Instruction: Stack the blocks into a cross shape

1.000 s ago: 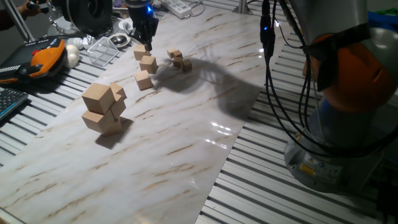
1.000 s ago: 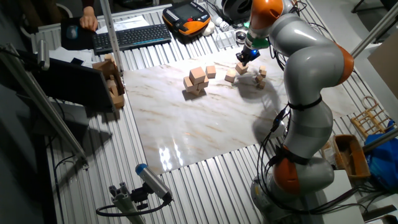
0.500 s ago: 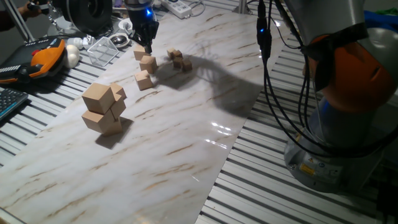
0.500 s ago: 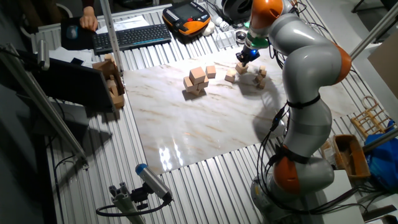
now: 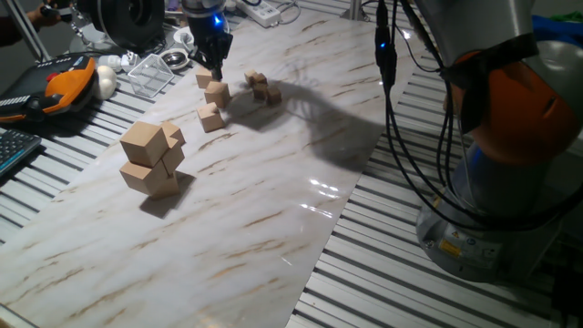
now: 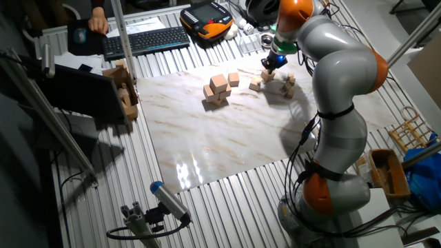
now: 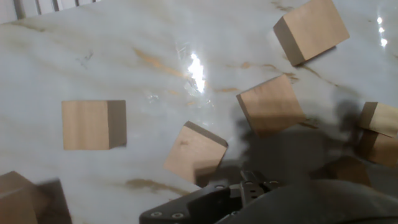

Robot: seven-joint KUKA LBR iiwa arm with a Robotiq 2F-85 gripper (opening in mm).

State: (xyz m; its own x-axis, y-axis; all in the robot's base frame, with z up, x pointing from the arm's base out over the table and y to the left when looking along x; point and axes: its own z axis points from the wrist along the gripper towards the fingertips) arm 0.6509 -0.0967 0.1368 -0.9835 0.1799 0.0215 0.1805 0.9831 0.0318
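Item: approach over loose cubes, cross not yet begun.

We log the black two-finger gripper (image 5: pixel 217 66) low over the desk's far end; its jaws are closed. Directly beneath and beside it lie the plain light-tan wooden cubes of middle size (image 5: pixel 217 93), single and unstacked on the white marbled desk (image 5: pixel 273 200). Further out: tiny tan cubes (image 5: pixel 262 87), then the bigger tan cube pile (image 5: pixel 151 157). We advise squaring the gripper to one rotated cube's flat faces before descending.
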